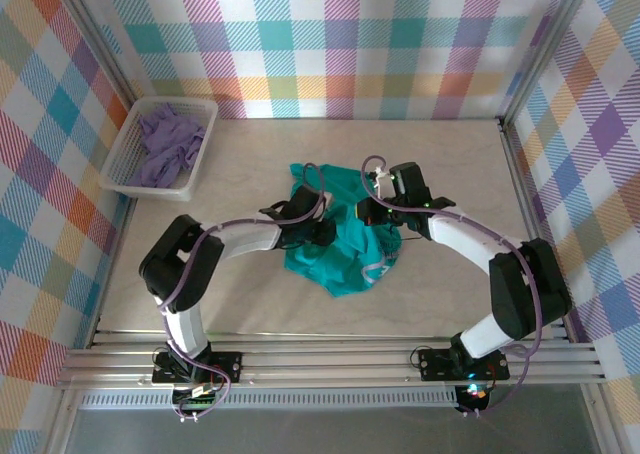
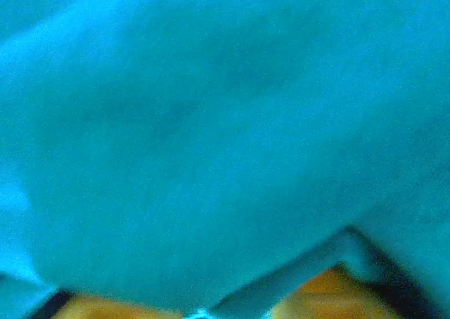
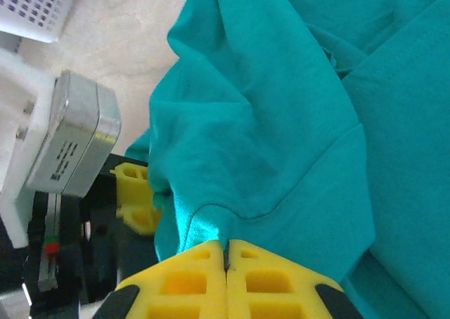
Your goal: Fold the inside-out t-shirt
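The teal-green inside-out t-shirt [image 1: 343, 246] lies bunched at the table's middle, with both grippers at its upper part. My right gripper [image 1: 368, 212] is shut on nothing: in the right wrist view its yellow fingers [image 3: 281, 280] meet above the t-shirt [image 3: 281, 122]. My left gripper [image 1: 316, 230] grips the cloth from the left. Teal fabric [image 2: 211, 122] drapes over that camera, and it comes out from between blurred orange-yellow fingers [image 2: 330, 294] at the bottom edge. One yellow finger [image 3: 135, 196] of the left gripper sits against the cloth in the right wrist view.
A white mesh basket [image 1: 126, 152] holding a lavender-purple garment [image 1: 166, 146] stands at the back left. Bare table [image 1: 450, 164] surrounds the shirt, bounded by plaid walls and a metal rail [image 1: 330, 359] at the near edge.
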Tool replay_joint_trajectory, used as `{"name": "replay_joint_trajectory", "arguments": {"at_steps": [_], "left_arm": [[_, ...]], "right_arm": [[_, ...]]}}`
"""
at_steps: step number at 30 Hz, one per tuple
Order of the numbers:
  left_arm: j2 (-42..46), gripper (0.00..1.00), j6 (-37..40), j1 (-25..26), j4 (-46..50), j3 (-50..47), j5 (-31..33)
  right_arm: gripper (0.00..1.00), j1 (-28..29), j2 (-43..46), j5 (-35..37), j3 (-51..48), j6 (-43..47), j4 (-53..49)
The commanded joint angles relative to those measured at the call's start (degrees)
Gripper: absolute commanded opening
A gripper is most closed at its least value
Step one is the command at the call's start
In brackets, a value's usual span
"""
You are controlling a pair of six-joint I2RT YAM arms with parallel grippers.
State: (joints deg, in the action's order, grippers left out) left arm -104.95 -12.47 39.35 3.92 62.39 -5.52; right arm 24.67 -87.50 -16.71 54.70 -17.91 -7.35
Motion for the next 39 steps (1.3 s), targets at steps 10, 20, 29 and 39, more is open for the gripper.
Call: {"name": "replay_joint_trajectory", "arguments": {"at_steps": [10,20,29,39], "left_arm": [[20.25,0.00,-4.34,-2.04,26.08,6.40,-18.10],[30.18,0.00,-3.22,-1.75,32.35,6.52,-18.88],[33.12,0.00,0.28,-1.97,35.97,5.13,1.64],[34.70,0.29,-3.34,-1.70,28.62,0.42,8.79]], "right_arm": [[0.60,11.84,26.81,9.00,-7.58,19.32,-2.55],[0.66,20.78,14.72,15.76,-9.94,20.70,14.84],[0.00,8.13,19.40,-15.25,-9.06,16.27,8.10],[0.00,4.93,20.33,-32.48,-12.25,4.15,19.26]]}}
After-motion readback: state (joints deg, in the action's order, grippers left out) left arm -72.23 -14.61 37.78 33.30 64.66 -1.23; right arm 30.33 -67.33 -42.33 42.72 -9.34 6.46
